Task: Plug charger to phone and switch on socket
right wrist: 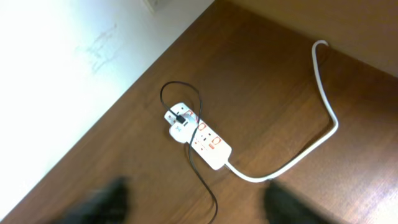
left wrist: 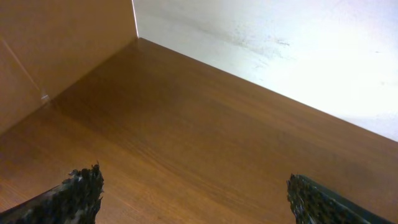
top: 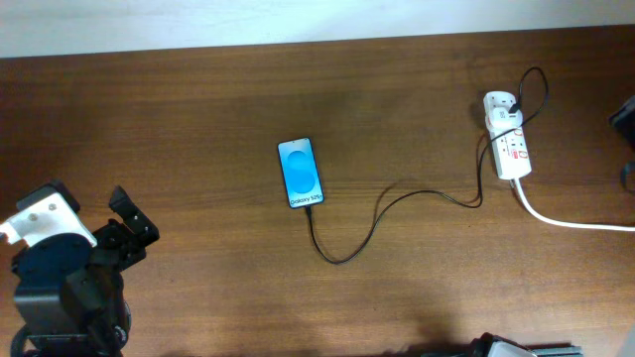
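The phone (top: 301, 173) lies flat mid-table, its blue screen lit, white text strip at the near end. The thin black charger cable (top: 397, 193) reaches the phone's near end, curves right across the table and ends in a white plug on the socket (top: 508, 136). The socket and the cable (right wrist: 202, 177) also show in the right wrist view (right wrist: 198, 135). My left gripper (top: 129, 223) is open and empty at the near left, far from the phone; its fingertips (left wrist: 193, 193) stand wide apart over bare wood. My right gripper (right wrist: 196, 205) shows as two blurred fingers, apart, above and short of the socket.
The socket's thick white cord (top: 566, 220) runs off the right edge; it also curves across the right wrist view (right wrist: 323, 124). A white wall (left wrist: 280, 43) borders the table's far side. A dark object (top: 625, 119) sits at the right edge.
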Motion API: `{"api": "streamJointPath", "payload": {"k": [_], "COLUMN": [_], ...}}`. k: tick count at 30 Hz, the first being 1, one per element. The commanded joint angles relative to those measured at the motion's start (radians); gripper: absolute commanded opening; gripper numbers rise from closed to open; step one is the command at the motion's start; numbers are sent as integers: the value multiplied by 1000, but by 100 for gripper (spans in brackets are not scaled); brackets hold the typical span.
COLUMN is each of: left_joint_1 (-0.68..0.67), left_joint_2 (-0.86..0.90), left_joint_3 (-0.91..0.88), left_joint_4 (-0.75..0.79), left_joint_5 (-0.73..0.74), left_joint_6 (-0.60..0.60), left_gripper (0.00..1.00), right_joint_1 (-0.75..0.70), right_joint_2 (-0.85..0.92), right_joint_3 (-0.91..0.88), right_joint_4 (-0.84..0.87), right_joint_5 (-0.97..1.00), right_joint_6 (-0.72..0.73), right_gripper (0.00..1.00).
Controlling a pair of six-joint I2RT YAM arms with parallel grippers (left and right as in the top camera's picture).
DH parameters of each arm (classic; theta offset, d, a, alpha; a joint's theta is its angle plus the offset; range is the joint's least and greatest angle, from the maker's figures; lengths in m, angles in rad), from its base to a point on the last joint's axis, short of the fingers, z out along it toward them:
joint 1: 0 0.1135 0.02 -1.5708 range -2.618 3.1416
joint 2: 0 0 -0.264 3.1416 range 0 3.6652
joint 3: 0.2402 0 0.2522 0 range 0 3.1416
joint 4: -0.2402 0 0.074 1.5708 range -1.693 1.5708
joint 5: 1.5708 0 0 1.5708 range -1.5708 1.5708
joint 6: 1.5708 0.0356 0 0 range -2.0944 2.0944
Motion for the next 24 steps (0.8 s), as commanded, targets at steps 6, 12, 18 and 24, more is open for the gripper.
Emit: {"api": "streamJointPath", "payload": {"k": [6,12,18,24], "left_joint_1": [4,4,4,4], "left_joint_2": [-6,-6,-6,-6], "left_joint_3": [-7,-7,-7,-7], "left_joint_4": [2,2,2,2], "left_joint_5": [-14,-14,-14,-14], "left_joint_6": [-10,-10,-10,-10], "left_gripper": [99,99,99,99], "right_joint_1": [0,0,37,282], "right_joint_2": [-7,35,-90,-312], "right_joint_3": [3,3,2,-66], "right_joint_4": [-21,-21,-25,-24], "right_joint_5": [-3,-3,-3,79], "right_joint_6": [-11,-11,-11,-69], "right_gripper": [99,99,99,99]}}
